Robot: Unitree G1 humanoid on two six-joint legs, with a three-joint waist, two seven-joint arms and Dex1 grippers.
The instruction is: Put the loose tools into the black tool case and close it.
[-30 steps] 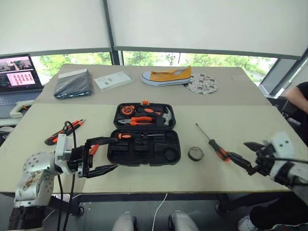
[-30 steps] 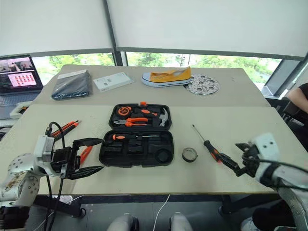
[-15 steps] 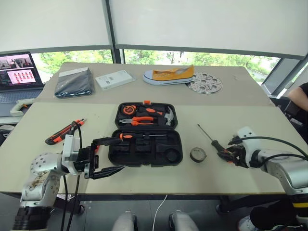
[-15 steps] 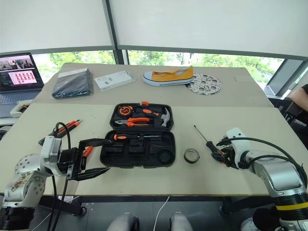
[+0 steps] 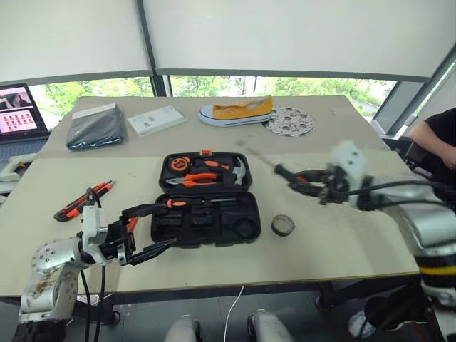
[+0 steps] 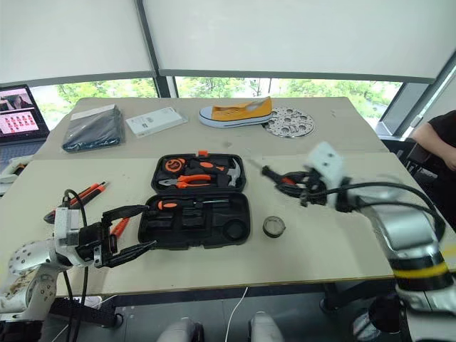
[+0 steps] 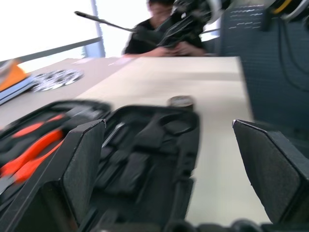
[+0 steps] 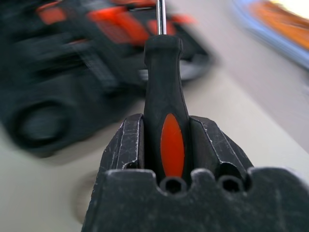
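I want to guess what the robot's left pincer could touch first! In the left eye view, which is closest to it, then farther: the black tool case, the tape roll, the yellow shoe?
1. The black tool case: right beside the open left pincer, toward the table's middle.
2. The tape roll: past the case, near the front edge.
3. The yellow shoe: far across the table, by the window.

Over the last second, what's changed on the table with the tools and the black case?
The right gripper closed on the black-and-orange-handled screwdriver, lifted it off the table and carried it left toward the open black plastic tool case. The left gripper stayed open beside the case. The small black tape roll hasn't moved.
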